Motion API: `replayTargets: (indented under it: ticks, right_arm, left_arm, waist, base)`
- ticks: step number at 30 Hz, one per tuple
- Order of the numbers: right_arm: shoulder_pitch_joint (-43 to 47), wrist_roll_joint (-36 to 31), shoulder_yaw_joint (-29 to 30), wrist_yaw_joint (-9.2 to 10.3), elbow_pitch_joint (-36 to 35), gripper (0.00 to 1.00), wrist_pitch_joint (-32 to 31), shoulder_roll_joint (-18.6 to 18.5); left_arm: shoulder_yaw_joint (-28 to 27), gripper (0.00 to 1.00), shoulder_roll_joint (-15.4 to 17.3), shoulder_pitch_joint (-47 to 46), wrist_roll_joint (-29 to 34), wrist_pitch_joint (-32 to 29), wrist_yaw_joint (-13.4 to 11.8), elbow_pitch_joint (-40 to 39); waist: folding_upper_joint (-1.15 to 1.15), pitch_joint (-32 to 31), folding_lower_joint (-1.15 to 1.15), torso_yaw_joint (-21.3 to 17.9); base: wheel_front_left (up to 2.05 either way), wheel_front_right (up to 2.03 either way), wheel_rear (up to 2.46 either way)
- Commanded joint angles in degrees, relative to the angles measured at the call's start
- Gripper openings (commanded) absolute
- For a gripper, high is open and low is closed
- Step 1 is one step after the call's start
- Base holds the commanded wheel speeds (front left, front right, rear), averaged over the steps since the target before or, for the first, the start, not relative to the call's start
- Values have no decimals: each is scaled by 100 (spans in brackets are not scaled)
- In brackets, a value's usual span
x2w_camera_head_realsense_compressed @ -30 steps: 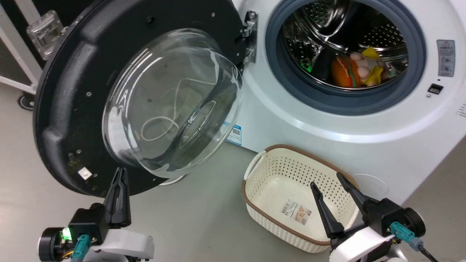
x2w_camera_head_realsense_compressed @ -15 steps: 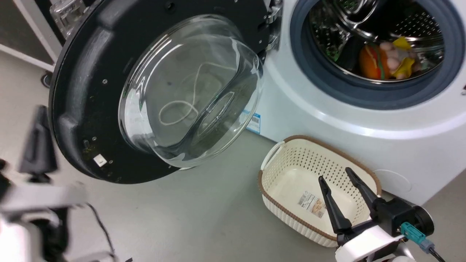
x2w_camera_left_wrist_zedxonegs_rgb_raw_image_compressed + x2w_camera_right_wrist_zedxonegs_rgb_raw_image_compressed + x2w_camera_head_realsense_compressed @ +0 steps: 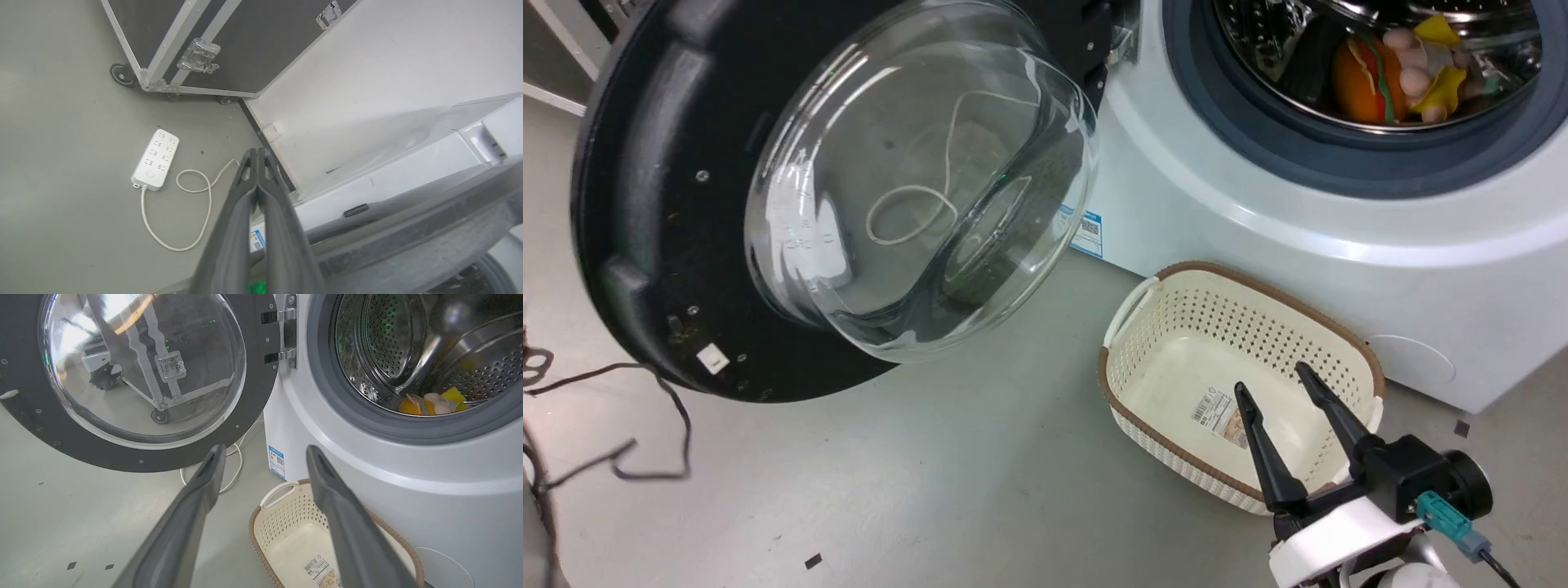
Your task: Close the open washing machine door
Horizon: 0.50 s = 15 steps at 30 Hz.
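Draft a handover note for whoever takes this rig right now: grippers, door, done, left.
Left gripper: shut, empty, pointing at the floor left of the washing machine.
Right gripper: open, empty, above the cream basket.
Washing machine door: swung wide open, no gripper touching it; toys lie in the drum.
Done: nothing on the door yet.
Left: push the door shut, probably with the left gripper on its outer face.
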<state>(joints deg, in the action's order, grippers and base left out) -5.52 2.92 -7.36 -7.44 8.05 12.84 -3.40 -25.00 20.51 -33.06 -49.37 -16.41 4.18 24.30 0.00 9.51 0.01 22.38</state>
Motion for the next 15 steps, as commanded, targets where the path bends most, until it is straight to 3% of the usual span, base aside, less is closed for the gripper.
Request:
replayTargets:
  ticks: [1,8,15]
  right_arm:
    - [-109,-4,-35,-4,44,100,56,-32]
    - [-206,19,-106,-4,115,100,140,-44]
    - [-231,45,-128,-5,178,100,216,-42]
  left_arm:
    - [-151,0,22,-203,-400,-355,-40,198]
    - [-485,0,168,-428,-1663,-1896,-60,653]
    - [-565,0,42,-234,-2639,-3214,86,488]
  waist:
    - [0,28,-1,-23]
    - [0,103,-1,-39]
    - [0,54,-1,-27]
  base:
    - [0,0,0]
    - [0,0,0]
    - [0,0,0]
